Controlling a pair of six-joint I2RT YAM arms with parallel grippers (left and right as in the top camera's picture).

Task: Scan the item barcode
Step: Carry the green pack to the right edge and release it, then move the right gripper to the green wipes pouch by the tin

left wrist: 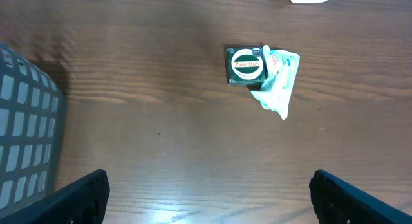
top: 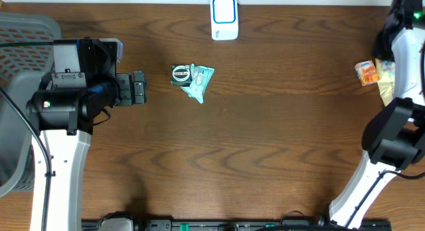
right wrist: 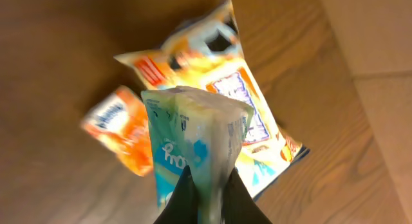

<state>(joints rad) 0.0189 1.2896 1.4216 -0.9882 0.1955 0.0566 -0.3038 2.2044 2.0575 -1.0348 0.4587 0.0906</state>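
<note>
Pale blue-green packet [right wrist: 193, 150] is pinched at its lower end by the right gripper [right wrist: 206, 197], jaws clamped tight, at the right end of the wooden table [top: 265, 145]. Below it lie a yellow-orange snack bag [right wrist: 222, 89] and a small orange pouch [right wrist: 119, 130]. Left gripper [left wrist: 209, 201] is spread wide, holding nothing, beside the grey basket [top: 20, 38]. White scanner [top: 224, 17] sits far edge, centre. Dark green Zam-Buk box [left wrist: 246, 66] touches a teal wrapper [left wrist: 280, 89] mid-table.

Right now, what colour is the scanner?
The scanner is white with a blue frame; overhead shows best.
</note>
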